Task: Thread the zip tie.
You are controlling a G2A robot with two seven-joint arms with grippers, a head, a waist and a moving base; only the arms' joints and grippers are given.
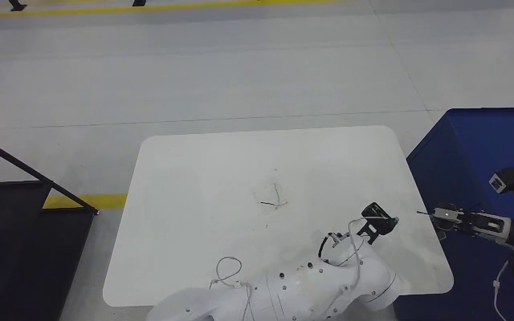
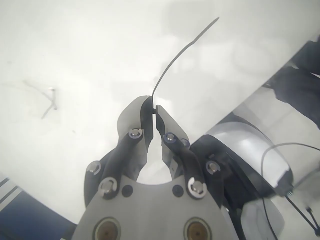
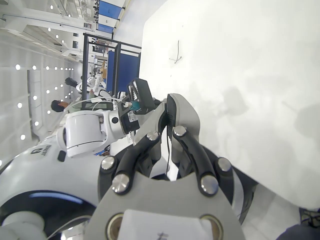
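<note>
- Dark platform w/ black rail (image 1: 40,257): 1, just off the table's (image 1: 201,257) left edge. Short yellow floor stripe (image 1: 80,201) also beside that edge.
- Table: 1, white, rounded corners. Widest room for moving is over its left half and far side.
- Loose ties (image 1: 275,198): small crossed bunch lying flat at table's middle. Looks like 2–3, exact count unclear. Well apart from both grippers.
- L arm (image 1: 353,261): over table's near-right part.
- L gripper (image 2: 153,107): jaws pinched narrow on 1 zip tie (image 2: 172,61), gripped at one end. Strip curves away from the tips; pointed end hangs free over table.
- Black wrist box (image 3: 138,96) on L arm: sits right btw R gripper (image 1: 440,215) and table's middle, so it stands in the way there.
- R gripper: just past table's right edge, off the top, pointing back toward table. Jaws nearly together, w/ a thin dark strand (image 3: 168,148) running in the slim gap. In top view a thin tip pokes out of it toward table's edge. Can't tell if that's another tie.
- Blue cabinet (image 1: 470,160): 1, tight against table's right edge, w/ R gripper over it. Little room on that side.
</note>
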